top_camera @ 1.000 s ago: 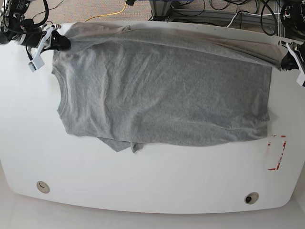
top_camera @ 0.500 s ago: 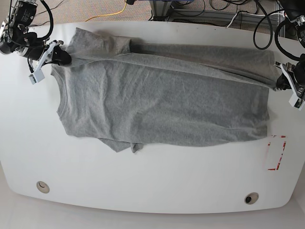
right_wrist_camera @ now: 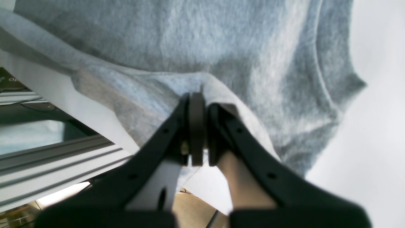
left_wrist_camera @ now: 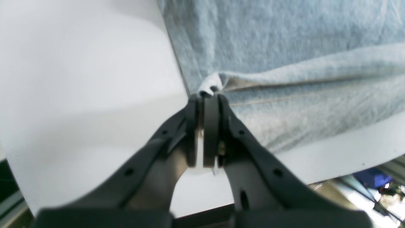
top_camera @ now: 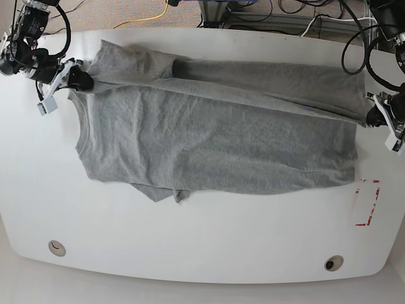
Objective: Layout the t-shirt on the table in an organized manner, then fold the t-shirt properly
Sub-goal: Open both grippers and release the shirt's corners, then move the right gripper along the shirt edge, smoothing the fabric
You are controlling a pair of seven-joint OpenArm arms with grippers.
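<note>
The t-shirt lies across the far half of the desk, grey and wrinkled, its far long edge doubled toward the near side, a sleeve tucked under at the near edge. Both far corners are pinched: the left gripper, on the base view's right, has its fingers clamped on the hem corner, and the right gripper is clamped on cloth near the shoulder. To do this fold well, both arms should probably move at 1 pace toward the near edge, keeping the lifted edge taut and level, so the 2 layers meet squarely without new creases. Each arm reaches in high from its own side of the desk, wrists angled inward.
</note>
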